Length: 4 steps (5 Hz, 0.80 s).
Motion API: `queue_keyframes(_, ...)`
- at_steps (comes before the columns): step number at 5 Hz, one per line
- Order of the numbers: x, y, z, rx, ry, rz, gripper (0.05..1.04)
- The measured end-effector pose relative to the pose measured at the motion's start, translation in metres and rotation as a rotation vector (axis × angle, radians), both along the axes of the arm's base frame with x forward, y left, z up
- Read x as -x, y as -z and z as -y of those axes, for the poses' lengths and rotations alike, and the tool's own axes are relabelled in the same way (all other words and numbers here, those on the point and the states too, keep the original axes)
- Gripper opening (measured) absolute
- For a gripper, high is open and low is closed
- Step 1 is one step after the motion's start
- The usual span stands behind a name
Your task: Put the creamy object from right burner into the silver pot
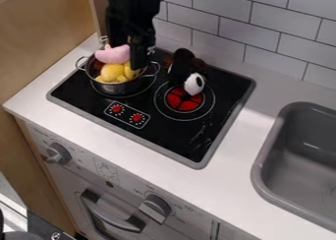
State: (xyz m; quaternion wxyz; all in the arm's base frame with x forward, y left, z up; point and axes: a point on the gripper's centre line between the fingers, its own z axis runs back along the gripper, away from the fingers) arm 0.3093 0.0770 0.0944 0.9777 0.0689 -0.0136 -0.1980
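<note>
1. The black end effector [128, 56] hangs down over the silver pot [117, 89], at the upper left of the view, its lower end reaching the level of the pot's mouth.
2. I cannot tell whether the end effector is spread, pressed together or pinching something.
3. The pale pink piece [111, 54] is the nearest match to the creamy object. It shows at the back left of the pot's mouth, above the yellow pieces [113, 70].
4. Relative to the end effector, the pale pink piece lies at its lower end, mostly to the left in the view, their outlines meeting. Whether it is gripped or rests on the other pieces, I cannot tell.
5. The yellow pieces sit in the pot, below and to the left of the end effector's lower end in the view.
6. The pot stands upright on the left side of the black cooktop [172, 136], with a handle on either side.
7. At the back of the right burner [183, 100], a black-and-white object [195, 83] partly covers the red centre. It lies to the right of the end effector, apart from it.
8. The cooktop is set into the white bench [85, 126], with two red knobs near its front edge. A grey sink [298, 155] lies to the right.
</note>
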Motion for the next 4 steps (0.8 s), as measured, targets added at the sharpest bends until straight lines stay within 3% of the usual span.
queue_keyframes(1, 0.001, -0.002, 0.014, 0.045, -0.063, 0.001, 0.999)
queue_keyframes(2, 0.001, -0.016, 0.030, 0.134, -0.111, 0.051, 0.999)
queue_keyframes(3, 0.005, -0.021, 0.050, 0.181, -0.162, 0.034, 0.999)
queue_keyframes(4, 0.009, -0.030, 0.066, 0.202, -0.175, 0.048, 0.999)
